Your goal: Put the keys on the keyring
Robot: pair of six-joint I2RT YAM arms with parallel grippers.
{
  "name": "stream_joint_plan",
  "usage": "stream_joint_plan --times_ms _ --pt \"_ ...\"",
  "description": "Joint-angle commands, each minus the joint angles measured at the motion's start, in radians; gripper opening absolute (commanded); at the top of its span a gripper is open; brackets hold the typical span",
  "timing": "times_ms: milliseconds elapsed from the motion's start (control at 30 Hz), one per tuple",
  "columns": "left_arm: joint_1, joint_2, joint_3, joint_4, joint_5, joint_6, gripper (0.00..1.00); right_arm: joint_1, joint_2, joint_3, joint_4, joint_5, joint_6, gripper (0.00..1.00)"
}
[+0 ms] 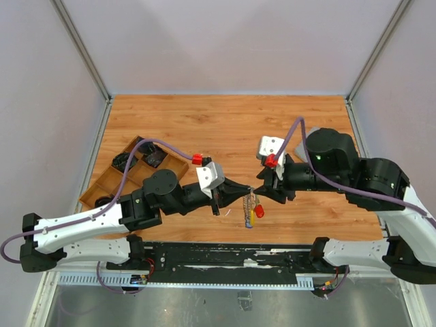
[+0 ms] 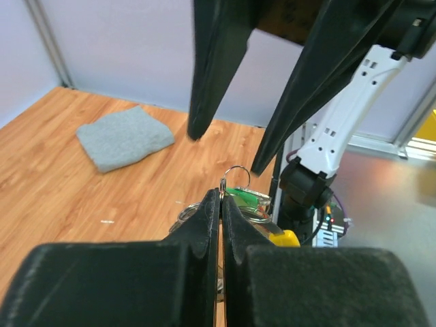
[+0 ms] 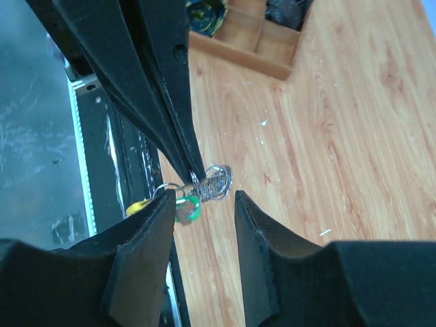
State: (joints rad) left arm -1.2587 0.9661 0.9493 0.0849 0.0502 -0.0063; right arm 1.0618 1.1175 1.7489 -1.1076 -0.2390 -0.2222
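- Two claws, both black, with long pointed fingers.
- Left claw [image 2: 220,194]: squeezed shut on the keyring [image 2: 236,174], no gap between the fingers.
- Right claw [image 3: 203,197]: partly open, holding nothing, with the ring just past the gap between its fingers.
- One keyring: thin, shiny silver wire loop with a short beaded chain, hanging from the left claw's tips, between the two claws, over the near middle of the wooden table [image 1: 225,122].
- Bunch of keys [image 1: 252,216] under the ring, four head colours counted: red key [image 1: 259,211], yellow key [image 1: 250,219], green key [image 3: 187,208], and a bit of blue at the very bottom, hard to make out.
- Metal parts of the keys too small and too bunched up to count.
- One grey cloth [image 2: 122,136], soft and folded, at the far right; mostly hidden behind the right arm from above.
- One wooden tray [image 1: 107,178] at the left, with box-shaped slots; dark things inside, too blurry to name.
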Motion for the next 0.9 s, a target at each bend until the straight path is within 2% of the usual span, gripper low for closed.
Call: stream_joint_plan --times_ms 0,167,300,500,867 --pt "0.004 -0.044 -0.034 0.078 -0.094 -0.02 0.0 0.023 -0.095 -0.106 0.264 0.141 0.191 0.42" --pt "0.004 -0.064 -0.051 0.091 -0.135 -0.029 0.01 0.017 -0.165 -0.22 0.437 0.199 0.373 0.43" --pt "0.003 -0.09 -0.068 0.123 -0.148 -0.031 0.01 0.012 -0.197 -0.301 0.492 0.279 0.543 0.42" --pt "0.004 -0.11 -0.081 0.125 -0.196 -0.023 0.01 0.01 -0.317 -0.506 0.652 0.375 0.824 0.38" --pt "0.004 -0.118 -0.08 0.118 -0.192 -0.016 0.01 0.009 -0.349 -0.587 0.74 0.343 0.918 0.39"
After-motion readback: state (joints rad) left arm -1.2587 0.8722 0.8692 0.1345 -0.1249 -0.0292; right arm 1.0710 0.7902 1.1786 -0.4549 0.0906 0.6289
